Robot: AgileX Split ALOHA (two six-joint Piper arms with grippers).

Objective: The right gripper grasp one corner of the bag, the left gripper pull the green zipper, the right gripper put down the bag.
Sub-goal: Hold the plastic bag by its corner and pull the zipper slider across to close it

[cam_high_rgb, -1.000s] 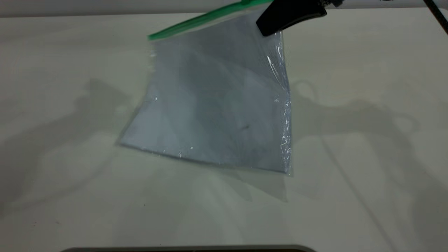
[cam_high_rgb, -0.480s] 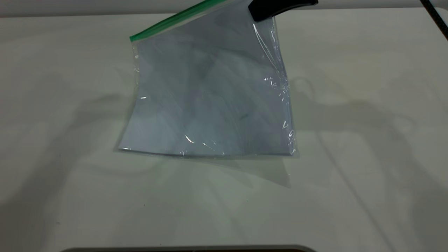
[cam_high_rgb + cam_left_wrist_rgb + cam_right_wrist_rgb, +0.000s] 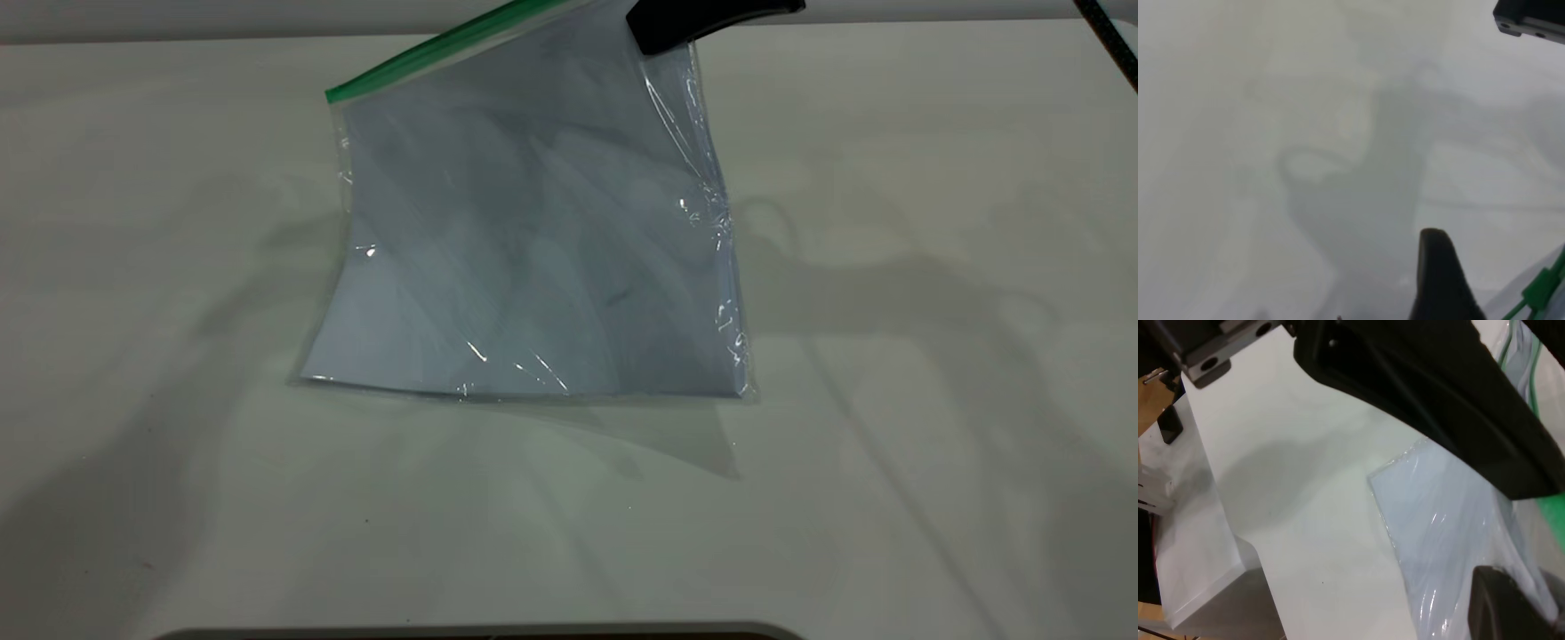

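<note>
My right gripper (image 3: 662,36) is shut on the top right corner of the bag (image 3: 533,249) and holds it up, tilted, at the far middle of the table. The bag's lower edge touches the table. The green zipper (image 3: 427,52) runs along the raised top edge. In the right wrist view my right gripper (image 3: 1528,533) pinches the bag (image 3: 1438,513) beside the zipper (image 3: 1531,373). My left gripper (image 3: 1478,133) is out of the exterior view. Its jaws stand apart, and the green slider tab (image 3: 1541,290) lies close beside one finger (image 3: 1438,280), not touching it.
The white table (image 3: 889,444) carries only arm shadows around the bag. A dark rim (image 3: 480,633) lies at the near edge. A white box (image 3: 1198,573) and the table's edge show in the right wrist view.
Over the last second the right gripper lifted the bag's corner higher and a little leftward, and the bag swung more upright. In the last half second almost nothing moved.
</note>
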